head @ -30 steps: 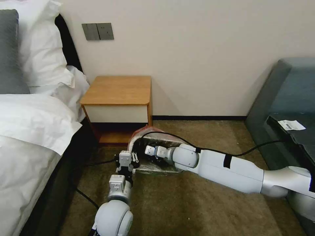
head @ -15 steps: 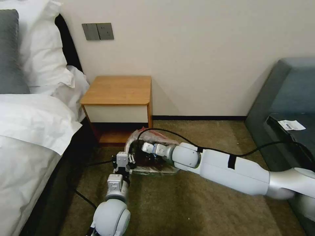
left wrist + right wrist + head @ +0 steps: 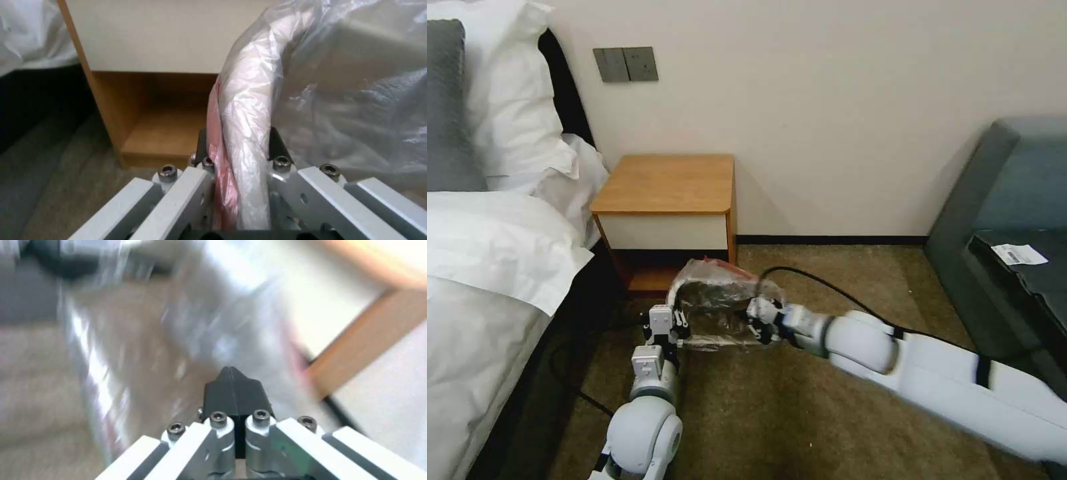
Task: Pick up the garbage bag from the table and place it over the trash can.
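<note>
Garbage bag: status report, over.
Left gripper clamped on the bagged rim of the trash can. Right gripper shut, at the garbage bag. Table bare. Nothing in the way.

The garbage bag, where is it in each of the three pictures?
Head view: the garbage bag sits low in the middle, over the trash can, between the left gripper and right gripper.
Left wrist view: it drapes the trash can rim, pinched in the left gripper, filling the right side.
Right wrist view: blurred film ahead of the shut right gripper.
Shared landmark: the table.
</note>
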Available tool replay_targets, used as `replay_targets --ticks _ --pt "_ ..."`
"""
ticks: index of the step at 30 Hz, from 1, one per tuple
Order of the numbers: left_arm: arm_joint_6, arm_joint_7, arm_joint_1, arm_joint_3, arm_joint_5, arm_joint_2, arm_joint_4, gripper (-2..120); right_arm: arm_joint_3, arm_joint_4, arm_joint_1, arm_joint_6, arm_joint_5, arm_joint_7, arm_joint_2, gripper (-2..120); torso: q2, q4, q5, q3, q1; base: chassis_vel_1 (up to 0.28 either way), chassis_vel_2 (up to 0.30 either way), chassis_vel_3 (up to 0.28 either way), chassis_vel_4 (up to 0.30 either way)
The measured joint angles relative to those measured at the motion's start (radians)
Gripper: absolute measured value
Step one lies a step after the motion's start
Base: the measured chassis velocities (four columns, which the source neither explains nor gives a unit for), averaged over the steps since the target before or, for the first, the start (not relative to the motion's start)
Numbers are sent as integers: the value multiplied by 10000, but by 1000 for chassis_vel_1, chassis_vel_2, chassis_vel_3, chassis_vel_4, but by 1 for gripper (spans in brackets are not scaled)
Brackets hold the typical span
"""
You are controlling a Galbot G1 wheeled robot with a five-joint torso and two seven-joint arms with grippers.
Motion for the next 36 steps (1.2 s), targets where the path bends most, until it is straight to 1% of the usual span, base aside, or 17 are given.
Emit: replay_targets --ticks 1,4,8,10,12,14,19,21,22,23,25,26,29,31,33,34,36 --pt "0 0 0 0 0 0 0 5 0 0 0 0 0 0 0 0 0 0 0 0 0 0 0 0 0" --pt "273 -114 5 102 -450 -49 -1 5 1734 848 -1422 199 77 -126 -421 0 0 1 0 0 0 0 0 0 0" --pt "452 -179 12 128 -784 -50 -51 5 2397 1083 -2200 285 34 -179 -466 0 -1 2 0 0 0 0 0 0 0" --pt "599 -223 35 145 -1118 -40 -124 5 3538 1266 -3366 527 -135 -336 -346 0 0 -2 0 0 -1 0 0 0 0" --pt "638 -245 51 134 -1284 -21 -157 5 3876 1272 -3649 647 -216 -372 -267 0 0 -1 1 0 0 0 0 0 0" --pt "1014 -399 109 95 -2052 -4 -325 5 4449 1273 -4094 924 -333 -273 -43 0 0 4 2 0 -1 0 0 0 0" --pt "1307 -439 151 49 -2498 21 -308 5 5005 1291 -4598 1201 -404 14 389 0 0 0 -3 0 -1 0 0 0 0" --pt "1566 -490 102 -19 -3031 80 -153 5 5167 1265 -4883 1470 -501 282 829 10 0 4 -1 0 0 0 0 0 0" --pt "1566 -490 102 -19 -3031 80 -153 5 5167 1265 -4883 1470 -501 282 829 10 0 4 -1 0 0 0 0 0 0" --pt "1747 -507 76 -6 -3257 79 -104 5 5192 1204 -4992 1597 -594 322 1008 15 0 2 -1 0 -1 0 0 0 0" --pt "1855 -478 42 -6 -3327 77 36 5 5233 1066 -5141 1880 -757 363 1313 25 0 0 -2 0 0 0 0 0 0" --pt "1855 -478 42 -6 -3327 77 36 5 5233 1066 -5141 1880 -757 363 1313 25 0 0 -2 0 0 0 0 0 0" --pt "1927 -252 13 -10 -3260 171 314 5 5321 751 -5459 2371 -1105 581 2127 39 0 2 -2 1 0 0 0 0 0" --pt "1928 -197 6 -10 -3242 194 354 5 5327 720 -5500 2426 -1142 621 2223 40 0 2 -2 1 0 0 0 0 0" --pt "1915 135 -76 -17 -3162 348 602 5 5403 386 -5842 3012 -1452 1038 3105 50 0 1 -3 1 0 0 0 0 0" --pt "1915 135 -76 -17 -3162 348 602 5 5403 386 -5842 3012 -1452 1038 3105 50 0 1 -3 1 0 0 0 0 0" --pt "1826 252 -217 -35 -3061 438 944 5 5581 99 -6228 3338 -1665 1424 3929 64 0 2 -2 1 -1 0 0 0 0"
